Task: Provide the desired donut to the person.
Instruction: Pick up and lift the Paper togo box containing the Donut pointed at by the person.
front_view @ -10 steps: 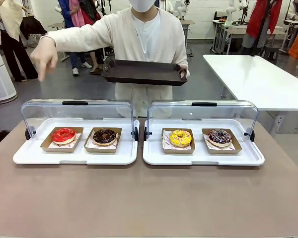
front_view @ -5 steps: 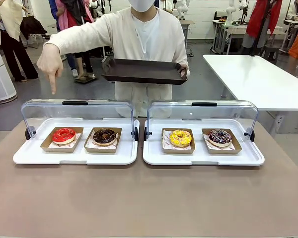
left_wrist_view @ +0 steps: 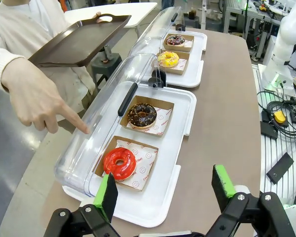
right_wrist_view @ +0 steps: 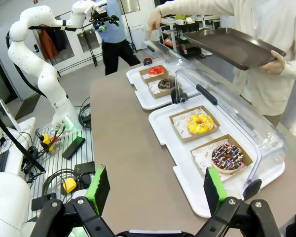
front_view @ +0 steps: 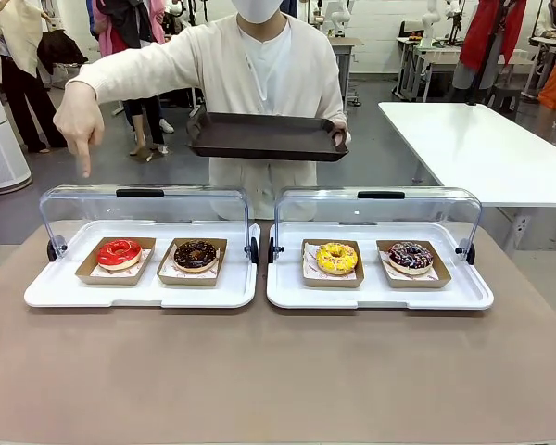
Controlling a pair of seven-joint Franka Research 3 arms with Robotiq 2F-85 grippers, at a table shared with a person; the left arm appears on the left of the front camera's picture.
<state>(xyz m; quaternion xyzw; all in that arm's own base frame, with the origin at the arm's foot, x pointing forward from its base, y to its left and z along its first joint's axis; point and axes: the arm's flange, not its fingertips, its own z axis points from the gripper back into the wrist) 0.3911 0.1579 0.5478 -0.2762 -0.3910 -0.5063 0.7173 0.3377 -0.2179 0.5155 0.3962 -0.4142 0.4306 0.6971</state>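
The person (front_view: 264, 65) in a cream cardigan stands at the far side and holds a dark tray (front_view: 264, 136) in one hand. The other hand (front_view: 79, 116) points a finger down over the left end of the left display case, above the red donut (front_view: 120, 252). In the left wrist view that finger (left_wrist_view: 79, 124) is at the clear cover beside the red donut (left_wrist_view: 119, 163). A chocolate donut (front_view: 195, 255), a yellow donut (front_view: 336, 258) and a sprinkled donut (front_view: 410, 256) sit in their own card boxes. My left gripper (left_wrist_view: 165, 190) and right gripper (right_wrist_view: 155, 190) hang open above the table, holding nothing.
Two white display trays (front_view: 46, 295) (front_view: 473, 297) stand side by side with their clear covers (front_view: 144, 209) rolled back toward the person. Bare brown table (front_view: 278, 371) lies on my side of them. A white table (front_view: 482, 148) stands at the back right. Other people move far behind.
The person's pointing hand has dipped and shifted slightly over the left case; the tray has stayed level.
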